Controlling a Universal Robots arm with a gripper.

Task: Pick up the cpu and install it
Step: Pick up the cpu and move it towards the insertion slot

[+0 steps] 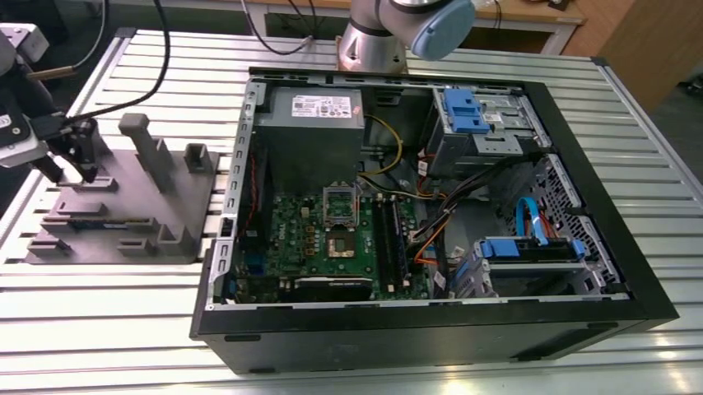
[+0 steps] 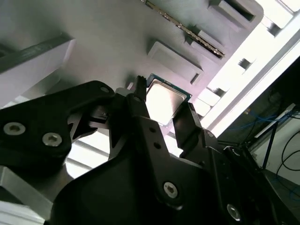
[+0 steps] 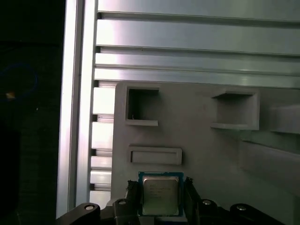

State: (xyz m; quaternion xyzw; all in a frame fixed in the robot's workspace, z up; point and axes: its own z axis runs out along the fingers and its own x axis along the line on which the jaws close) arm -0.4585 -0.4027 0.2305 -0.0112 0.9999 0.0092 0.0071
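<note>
Your jaws hang over the grey tray (image 1: 181, 206), 9 o'clock of the computer case (image 1: 439, 333), flanking the cpu (image 3: 161, 196); clamped on it.

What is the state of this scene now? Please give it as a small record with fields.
gripper: at the cpu, over the holder, at the exterior view's left
cpu: metal top up, within the gripper; lifted or resting, cannot tell
holder: grey, on the table, beside the case
table: slatted metal
case: open, motherboard showing
socket: on the motherboard, bracket raised, seems empty
task: cpu not yet installed
</note>
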